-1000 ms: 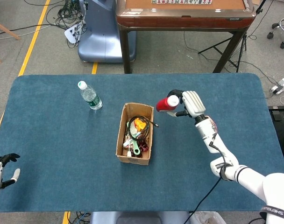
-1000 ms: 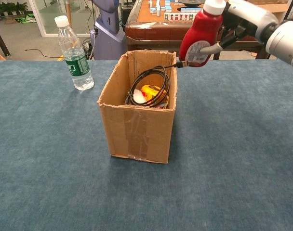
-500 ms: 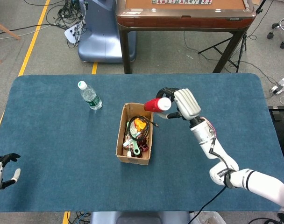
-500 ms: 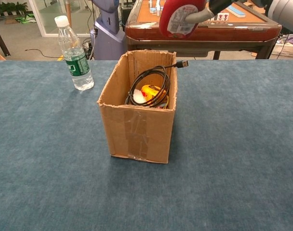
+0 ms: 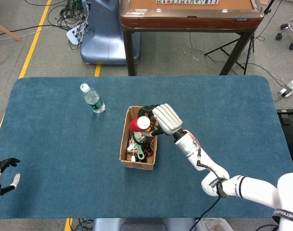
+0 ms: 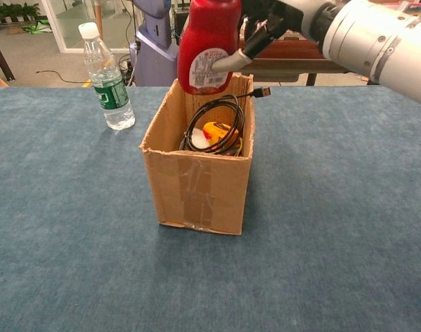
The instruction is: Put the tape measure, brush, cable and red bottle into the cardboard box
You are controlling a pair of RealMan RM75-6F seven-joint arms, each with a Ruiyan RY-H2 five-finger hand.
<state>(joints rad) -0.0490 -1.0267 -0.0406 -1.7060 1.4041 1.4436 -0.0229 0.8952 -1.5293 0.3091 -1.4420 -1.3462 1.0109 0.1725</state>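
Note:
My right hand (image 5: 165, 119) (image 6: 280, 21) grips the red bottle (image 5: 139, 125) (image 6: 208, 45) upright, white cap up, directly above the open cardboard box (image 5: 124, 142) (image 6: 196, 187). The bottle's base hangs at about the level of the box's far rim. Inside the box lie a coiled black cable (image 6: 214, 124) with its plug sticking out over the right wall, a yellow tape measure (image 6: 217, 131) and a green-handled brush (image 5: 139, 153). My left hand (image 5: 2, 175) hovers open at the table's near left edge, far from the box.
A clear plastic water bottle (image 5: 92, 98) (image 6: 106, 79) stands on the blue table (image 5: 50, 139) to the left and behind the box. A wooden table (image 5: 190, 14) and a blue machine base (image 5: 100, 33) stand beyond the far edge.
My right hand has carried the red bottle leftward from beside the box to above its opening, turning it from tilted to upright. The left hand has stayed put.

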